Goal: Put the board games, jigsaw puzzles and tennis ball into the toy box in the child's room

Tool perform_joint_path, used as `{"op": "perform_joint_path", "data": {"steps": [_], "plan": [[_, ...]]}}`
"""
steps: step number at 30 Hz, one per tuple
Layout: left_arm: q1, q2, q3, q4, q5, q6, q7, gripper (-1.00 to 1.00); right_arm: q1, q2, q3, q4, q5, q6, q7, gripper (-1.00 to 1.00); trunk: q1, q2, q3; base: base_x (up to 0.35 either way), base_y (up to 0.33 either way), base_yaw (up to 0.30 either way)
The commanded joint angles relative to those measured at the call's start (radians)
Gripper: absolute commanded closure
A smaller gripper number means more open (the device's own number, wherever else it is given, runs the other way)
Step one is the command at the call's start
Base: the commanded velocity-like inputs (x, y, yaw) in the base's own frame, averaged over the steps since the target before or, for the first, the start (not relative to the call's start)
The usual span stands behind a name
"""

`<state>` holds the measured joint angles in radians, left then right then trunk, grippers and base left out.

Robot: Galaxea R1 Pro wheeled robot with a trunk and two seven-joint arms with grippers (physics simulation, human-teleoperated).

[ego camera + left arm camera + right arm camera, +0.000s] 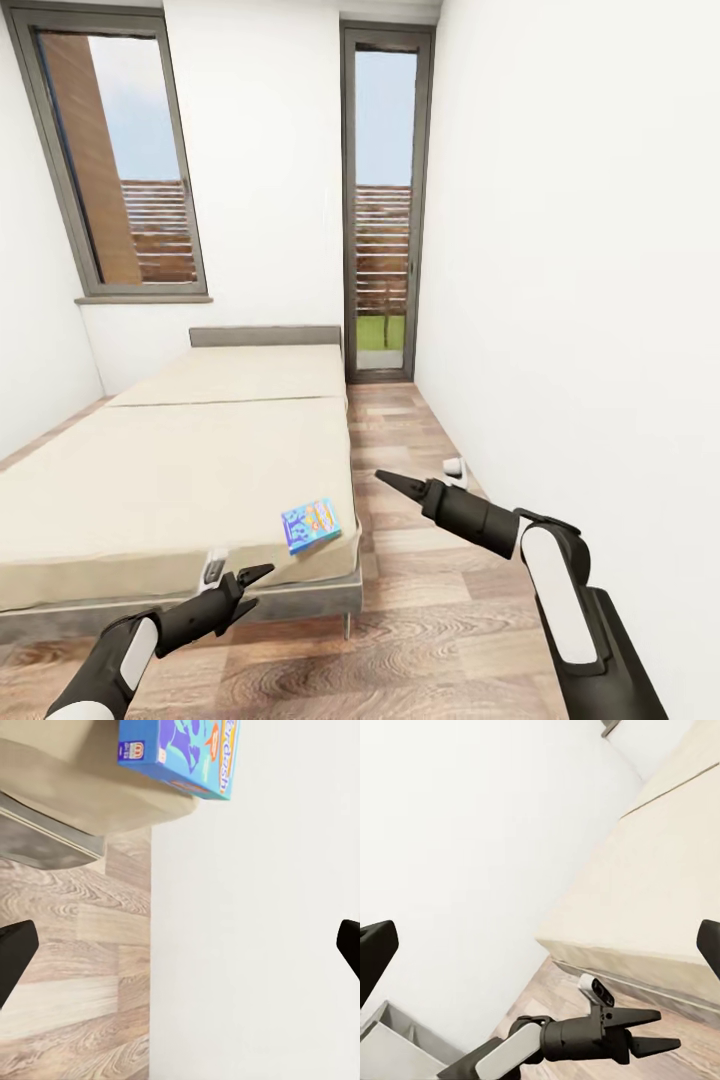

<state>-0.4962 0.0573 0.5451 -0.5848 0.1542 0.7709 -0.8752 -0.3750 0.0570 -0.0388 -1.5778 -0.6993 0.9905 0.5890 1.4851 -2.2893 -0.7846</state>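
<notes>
Head view: narrow white-walled room, wood-plank floor (430,600). Bed (170,470) with plain beige mattress fills the left half, grey headboard at the far end under a tall window (115,160). A glazed door (385,200) stands at the far right.

Blue board game (311,524) lies flat on the mattress at the near right corner of the bed, just inside the edge.

Left gripper (255,588) hangs low, in front of the bed's near edge, short of the box and apart from it; jaws parted, nothing between them. Right gripper (390,481) is held out over the floor to the right of the bed, its tip looks pointed; whether the jaws are parted there I cannot tell.

Small white object (455,466) on the right gripper's wrist is its camera.

Left wrist view adds: the board game (180,750) printed in blue with cartoon lettering, overhanging the mattress corner slightly; fingertips (15,956) at both frame edges, wide apart.

Right wrist view adds: the left gripper (649,1031) seen from the side, jaws spread, beside the bed base; its own fingertips (376,952) sit far apart, empty
</notes>
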Motion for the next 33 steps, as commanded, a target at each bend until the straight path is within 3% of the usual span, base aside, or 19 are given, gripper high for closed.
{"op": "perform_joint_path", "data": {"steps": [1,11,16,24,33], "plan": [[-0.001,0.0,0.003,0.0,0.001,0.005,-0.002,-1.0,-0.001,0.0,-0.003,0.0,0.004,0.005,0.01,-1.0,0.004,-0.008,-0.004,0.0,0.0,0.0],[-0.001,0.001,0.001,0.0,0.001,0.006,-0.023,-1.0,-0.001,0.001,-0.006,0.004,0.011,0.001,0.018,-1.0,0.042,-0.078,-0.036,0.0,0.0,0.0],[-0.001,0.001,0.0,-0.001,0.001,0.007,-0.05,-1.0,-0.001,-0.004,-0.007,0.008,0.013,-0.03,0.017,-1.0,0.042,-0.078,-0.036,0.0,0.0,0.0],[-0.001,0.003,-0.002,-0.005,0.001,0.007,-0.058,-1.0,-0.001,-0.005,-0.008,0.009,0.014,-0.039,0.016,-1.0,0.073,-0.134,-0.061,0.0,0.0,0.0],[-0.001,-0.001,-0.002,-0.01,0.001,0.008,-0.065,-1.0,-0.001,-0.006,-0.01,0.01,0.013,-0.041,0.015,-1.0,0.073,-0.134,-0.061,0.001,0.0,0.0]]}}
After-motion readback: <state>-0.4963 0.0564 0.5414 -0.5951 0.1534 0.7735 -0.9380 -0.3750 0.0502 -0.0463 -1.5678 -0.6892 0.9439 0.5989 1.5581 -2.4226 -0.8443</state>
